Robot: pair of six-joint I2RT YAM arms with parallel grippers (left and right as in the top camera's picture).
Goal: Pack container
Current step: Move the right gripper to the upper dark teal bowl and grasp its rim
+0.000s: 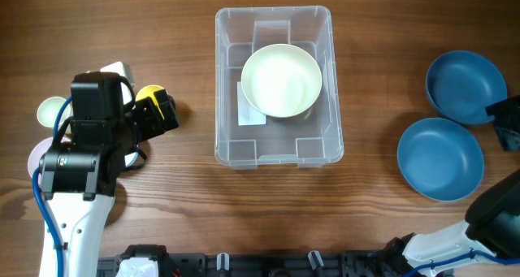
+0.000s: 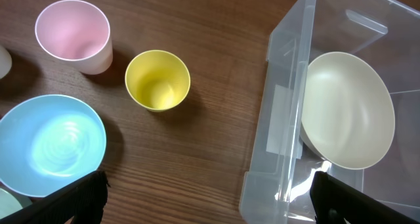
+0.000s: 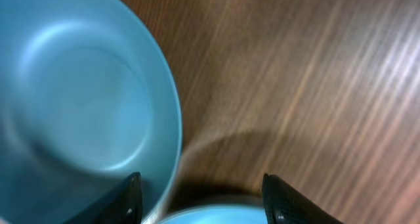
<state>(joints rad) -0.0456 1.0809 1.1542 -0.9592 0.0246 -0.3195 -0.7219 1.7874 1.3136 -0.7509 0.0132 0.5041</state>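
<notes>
The clear plastic container (image 1: pixel 218 82) stands mid-table with a cream bowl (image 1: pixel 281 80) inside it. In the left wrist view the container (image 2: pixel 275 119) is at the right, with the cream bowl (image 2: pixel 348 109) leaning in it. My left gripper (image 1: pixel 169 113) is left of the container, above the wood, open and empty (image 2: pixel 209 201). My right gripper (image 1: pixel 505 124) is at the table's right edge, open and empty (image 3: pixel 200 198). It hangs over the gap between two dark blue bowls (image 1: pixel 466 84) (image 1: pixel 439 157). One finger is over the rim of the nearer bowl (image 3: pixel 72 99).
A yellow cup (image 2: pixel 157 79), a pink cup (image 2: pixel 72 35) and a light blue bowl (image 2: pixel 49 144) stand left of the container. The yellow cup (image 1: pixel 149 93) shows beside my left arm. The second blue bowl's rim (image 3: pixel 203 217) shows at the bottom of the right wrist view.
</notes>
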